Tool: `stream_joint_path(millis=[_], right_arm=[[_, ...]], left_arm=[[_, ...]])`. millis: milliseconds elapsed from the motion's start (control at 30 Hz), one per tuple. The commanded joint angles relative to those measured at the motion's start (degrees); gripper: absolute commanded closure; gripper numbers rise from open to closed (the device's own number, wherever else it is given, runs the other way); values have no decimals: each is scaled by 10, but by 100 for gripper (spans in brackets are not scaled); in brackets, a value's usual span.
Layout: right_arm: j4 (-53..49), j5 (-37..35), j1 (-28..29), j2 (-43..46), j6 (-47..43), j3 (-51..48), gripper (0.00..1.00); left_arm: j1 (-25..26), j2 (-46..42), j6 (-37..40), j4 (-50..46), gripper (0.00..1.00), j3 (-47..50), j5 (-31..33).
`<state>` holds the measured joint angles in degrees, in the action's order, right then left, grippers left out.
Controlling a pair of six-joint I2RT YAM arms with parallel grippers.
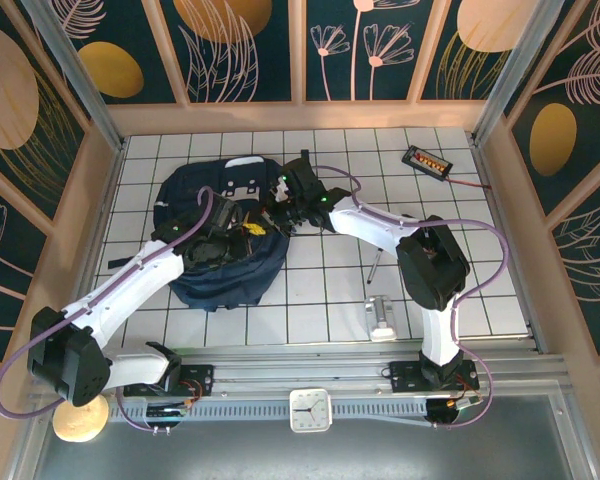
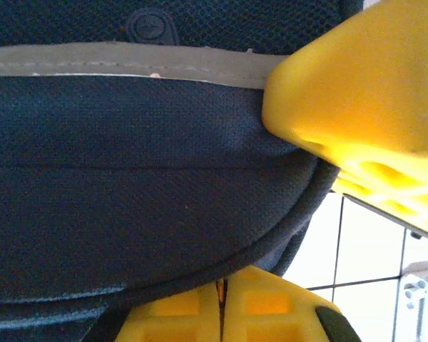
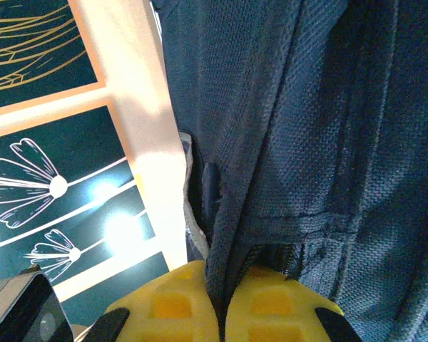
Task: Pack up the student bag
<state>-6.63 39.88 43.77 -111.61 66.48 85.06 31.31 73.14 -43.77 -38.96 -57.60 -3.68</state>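
Observation:
The student bag (image 1: 220, 262), a navy-blue backpack with a white-grey buckle patch, lies on the white tiled table left of centre. My left gripper (image 1: 244, 229) is on top of the bag's middle. In the left wrist view its yellow fingers (image 2: 264, 313) are shut, with the tips at the bag's piped edge (image 2: 271, 246); a grey stripe (image 2: 128, 63) runs above. My right gripper (image 1: 280, 208) is at the bag's right upper side. In the right wrist view its fingers (image 3: 271, 310) are shut on a fold of the bag's fabric (image 3: 232, 235). A yellow finger (image 2: 364, 85) of the right gripper shows close by in the left wrist view.
A black device (image 1: 426, 160) with a cable lies at the back right. A thin dark stick (image 1: 374, 266) and a silver metal object (image 1: 382, 318) lie right of the bag. A white clock (image 1: 309, 410) sits on the front rail. Wooden walls enclose the table.

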Motion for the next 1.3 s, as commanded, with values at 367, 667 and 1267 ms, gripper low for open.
stream_joint_path(millis=[367,667,1267], right_arm=[[-53,-7,-61,66,-93,-45,100],[-123,29,-163,87,-185,-69,100],[99,119,-152,82,-53,-117,76]], left_arm=[[-69,-100,84,-151,100,64,76],[-171,-84,164,-161,100,65,107],[-203,-91,149,-61,100,78,-63]])
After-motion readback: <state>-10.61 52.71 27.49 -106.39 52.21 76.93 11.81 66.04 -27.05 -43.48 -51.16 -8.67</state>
